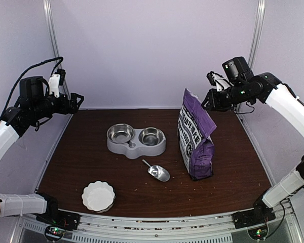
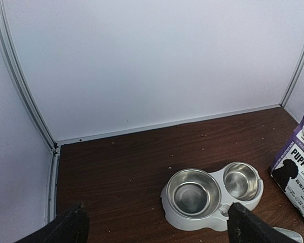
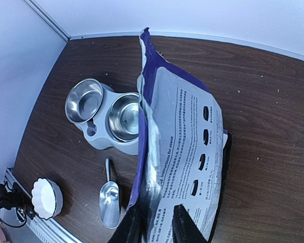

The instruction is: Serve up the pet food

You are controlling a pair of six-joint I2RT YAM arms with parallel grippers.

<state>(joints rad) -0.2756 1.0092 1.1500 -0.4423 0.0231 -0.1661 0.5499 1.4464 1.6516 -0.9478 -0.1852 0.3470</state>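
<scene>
Only tiny brown specks of pet food (image 2: 202,135) are seen on worktop (image 2: 116,172); left fingers (image 2: 73,225) held wide apart, empty; right fingers (image 3: 185,225) nearly closed astride bag (image 3: 182,131) rim, grip unclear.

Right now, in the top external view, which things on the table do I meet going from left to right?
White fluted dish → grey plastic double feeder with two steel bowls → purple-and-white printed bag.

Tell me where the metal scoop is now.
In the top view, the metal scoop lies loose just in front of the double-bowl feeder, left of the purple bag.
</scene>
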